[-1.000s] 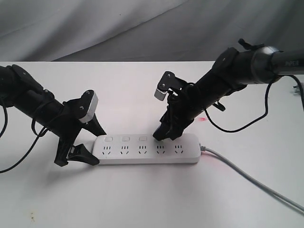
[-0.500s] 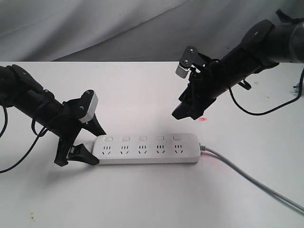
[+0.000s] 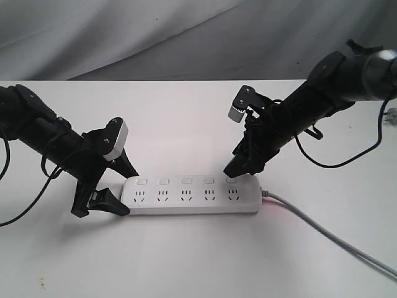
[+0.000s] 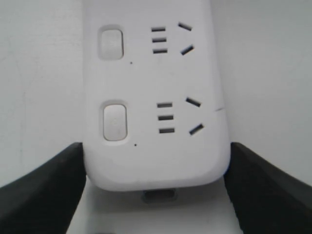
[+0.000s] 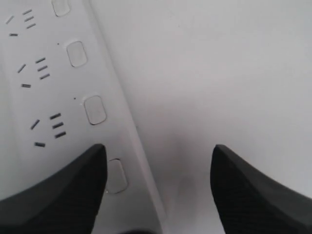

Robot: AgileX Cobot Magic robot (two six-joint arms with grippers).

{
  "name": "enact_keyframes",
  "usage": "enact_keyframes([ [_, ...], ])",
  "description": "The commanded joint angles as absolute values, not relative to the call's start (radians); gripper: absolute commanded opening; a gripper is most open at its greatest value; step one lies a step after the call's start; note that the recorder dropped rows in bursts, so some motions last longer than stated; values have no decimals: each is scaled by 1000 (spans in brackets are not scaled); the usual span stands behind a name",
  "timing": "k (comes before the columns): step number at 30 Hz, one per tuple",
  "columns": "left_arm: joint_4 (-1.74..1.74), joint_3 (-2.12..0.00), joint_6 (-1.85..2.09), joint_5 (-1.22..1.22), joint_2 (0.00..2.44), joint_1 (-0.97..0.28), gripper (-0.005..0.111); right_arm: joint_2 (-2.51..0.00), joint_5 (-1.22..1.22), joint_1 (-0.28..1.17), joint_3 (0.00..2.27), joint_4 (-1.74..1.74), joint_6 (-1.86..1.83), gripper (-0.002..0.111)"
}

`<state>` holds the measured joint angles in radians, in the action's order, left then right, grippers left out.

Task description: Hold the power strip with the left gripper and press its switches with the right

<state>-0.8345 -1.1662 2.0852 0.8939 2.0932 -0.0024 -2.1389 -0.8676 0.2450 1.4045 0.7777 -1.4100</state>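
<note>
The right hand (image 3: 240, 169), fingers spread, had left the fourth switch (image 3: 209, 180), risen, and come down at the fifth switch (image 3: 231, 180), right of centre. Whether it touched, I could not tell. The left hand (image 3: 129, 192) stayed clasped across the left end of the power strip (image 3: 192, 197) on the worktop (image 3: 186, 261). Probably only this last press remained.

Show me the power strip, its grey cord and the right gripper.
power strip (image 3: 197, 200), exterior view, on its flat top face.
grey cord (image 3: 322, 230), exterior view, midway along it.
right gripper (image 3: 240, 169), exterior view, between its fingertips.
</note>
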Motion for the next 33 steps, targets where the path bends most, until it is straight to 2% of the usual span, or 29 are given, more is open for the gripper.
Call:
enact_keyframes([
  [1,-812,-1166,2087,862,2096,-3,52,-2131,-859,247,1404,788,-1409,57],
  [9,-812,-1166,2087,862,2096,-3,52,-2090,-825,247,1404,788,-1413,57],
  [17,-812,-1166,2087,862,2096,-3,52,-2188,-813,248,1375,753,-1406,57],
  [33,-812,-1166,2087,862,2096,-3,52,-1937,-767,244,1375,748,-1366,57],
])
